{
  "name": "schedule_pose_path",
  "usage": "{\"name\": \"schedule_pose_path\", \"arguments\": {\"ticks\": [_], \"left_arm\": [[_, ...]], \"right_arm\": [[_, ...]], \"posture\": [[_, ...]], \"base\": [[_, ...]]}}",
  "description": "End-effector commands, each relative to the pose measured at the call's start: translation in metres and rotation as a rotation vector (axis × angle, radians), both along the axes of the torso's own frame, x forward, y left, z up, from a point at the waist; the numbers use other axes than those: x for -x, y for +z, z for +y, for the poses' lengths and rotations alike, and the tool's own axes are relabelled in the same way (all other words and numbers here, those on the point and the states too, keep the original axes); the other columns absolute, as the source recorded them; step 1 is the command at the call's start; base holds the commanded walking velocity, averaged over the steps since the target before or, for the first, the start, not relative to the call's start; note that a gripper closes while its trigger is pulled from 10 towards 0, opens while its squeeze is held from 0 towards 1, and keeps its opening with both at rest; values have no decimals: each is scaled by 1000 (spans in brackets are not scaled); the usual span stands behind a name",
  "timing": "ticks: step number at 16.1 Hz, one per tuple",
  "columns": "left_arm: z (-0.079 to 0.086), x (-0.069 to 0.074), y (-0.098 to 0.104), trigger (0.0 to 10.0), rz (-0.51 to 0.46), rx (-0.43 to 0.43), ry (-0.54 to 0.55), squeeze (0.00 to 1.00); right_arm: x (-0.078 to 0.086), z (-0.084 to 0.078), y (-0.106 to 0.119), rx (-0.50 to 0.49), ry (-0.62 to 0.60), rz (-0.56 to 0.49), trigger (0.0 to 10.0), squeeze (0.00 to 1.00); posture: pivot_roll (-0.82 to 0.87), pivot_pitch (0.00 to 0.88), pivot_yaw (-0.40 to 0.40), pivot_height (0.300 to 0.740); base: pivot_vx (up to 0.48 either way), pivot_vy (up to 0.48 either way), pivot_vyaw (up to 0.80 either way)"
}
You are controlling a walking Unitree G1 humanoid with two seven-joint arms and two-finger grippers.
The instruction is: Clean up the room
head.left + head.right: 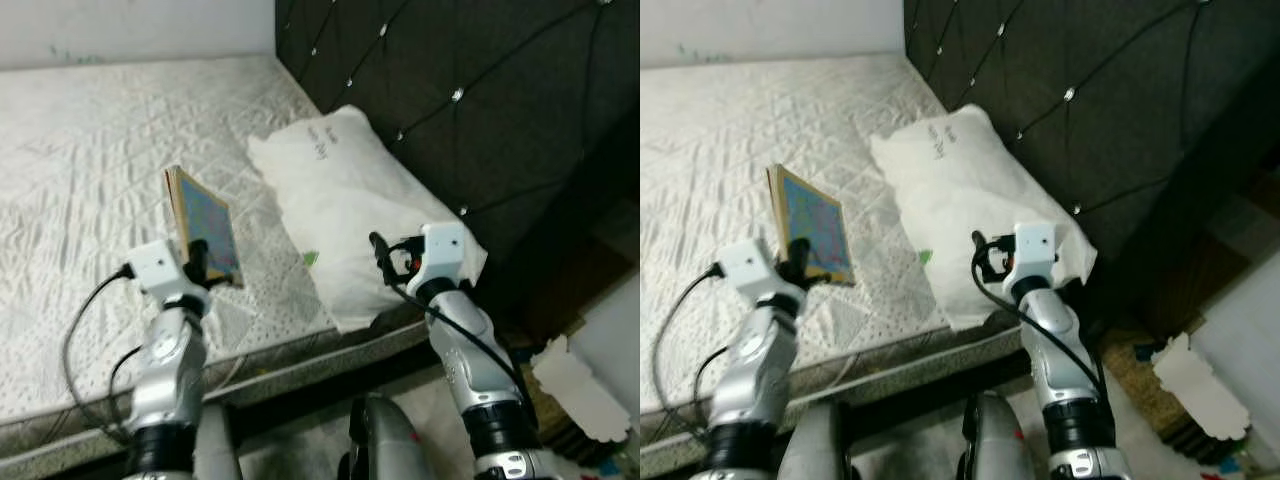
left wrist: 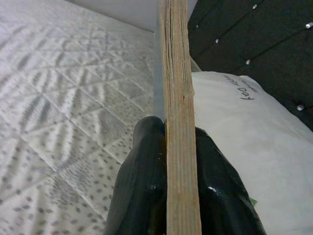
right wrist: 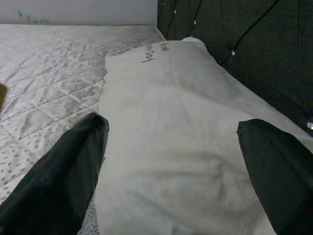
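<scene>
Upright, book (image 1: 205, 225) pinched edge-on between left gripper (image 1: 197, 262) fingers (image 2: 142, 196), right gripper (image 3: 171, 161) fingers spread above pillow (image 1: 340, 200)

I see a mattress (image 1: 80, 180) ahead with a pillow (image 1: 340, 200) on its right side against the headboard (image 1: 480, 110). My left gripper (image 1: 200, 262) holds 1 book (image 1: 205, 225) upright over the mattress, left of the pillow.

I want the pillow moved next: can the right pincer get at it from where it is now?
Probably yes: the right pincer hangs open just above the white pillow, with nothing between them. The left pincer is busy, shut on the book.
</scene>
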State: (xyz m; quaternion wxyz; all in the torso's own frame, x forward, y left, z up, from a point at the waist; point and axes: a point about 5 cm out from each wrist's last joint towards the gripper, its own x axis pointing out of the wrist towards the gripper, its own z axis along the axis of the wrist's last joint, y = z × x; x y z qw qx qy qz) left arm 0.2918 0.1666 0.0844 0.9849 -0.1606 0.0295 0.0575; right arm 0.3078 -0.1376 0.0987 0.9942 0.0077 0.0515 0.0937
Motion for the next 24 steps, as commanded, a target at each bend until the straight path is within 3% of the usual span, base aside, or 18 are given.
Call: {"name": "schedule_pose_path", "arguments": {"ticks": [1,3,11,15,24], "left_arm": [[-6,-7,10,10000,-35,19,-8,0],[-9,-14,13,10000,-46,72,18,0],[7,-25,8,10000,10,267,147,0],[5,-39,13,10000,12,341,139,0],[-6,-60,9,10000,67,459,92,0]], "right_arm": [[-1,-2,0,1,-1,-1,10000,0],[-1,-2,0,-1,-6,1,10000,0],[-1,-2,0,-1,-6,3,10000,0],[-2,-4,2,5,-6,-3,10000,0],[3,-17,10,37,-12,-29,10000,0]], "posture": [[-105,0,-71,581],[-105,0,-71,581],[-112,2,-75,581],[-122,5,-80,546],[-189,24,-95,536]], "base": [[0,0,0],[0,0,0],[0,0,0],[0,0,0],[0,0,0]]}}
